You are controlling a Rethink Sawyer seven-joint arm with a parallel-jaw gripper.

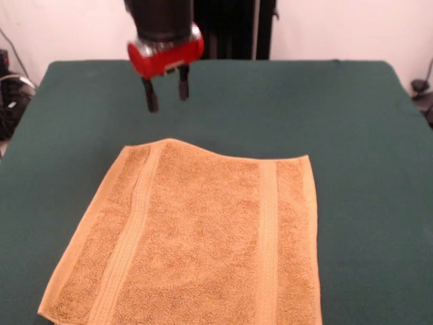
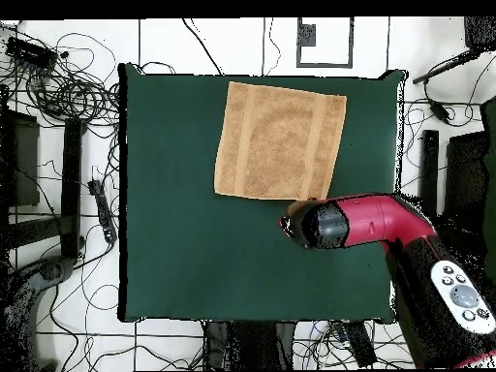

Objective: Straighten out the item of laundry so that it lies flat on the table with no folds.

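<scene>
While overhead hides fingers, front shows end effector (image 1: 167, 96) parted, empty, above towel (image 1: 196, 237) edge.

Seen straight down: orange towel (image 2: 280, 141) spread flat on the green table (image 2: 194, 252), ribbed bands running near two opposite ends, corner nearest the claw just beside the red arm's (image 2: 373, 219) black tip, where the claw itself is hidden underneath. Bare green cloth beyond the claw on the side away from the red arm. Farther out, off the table's edges, white tiled floor (image 2: 58, 329) strewn with black cables (image 2: 73, 92).
</scene>
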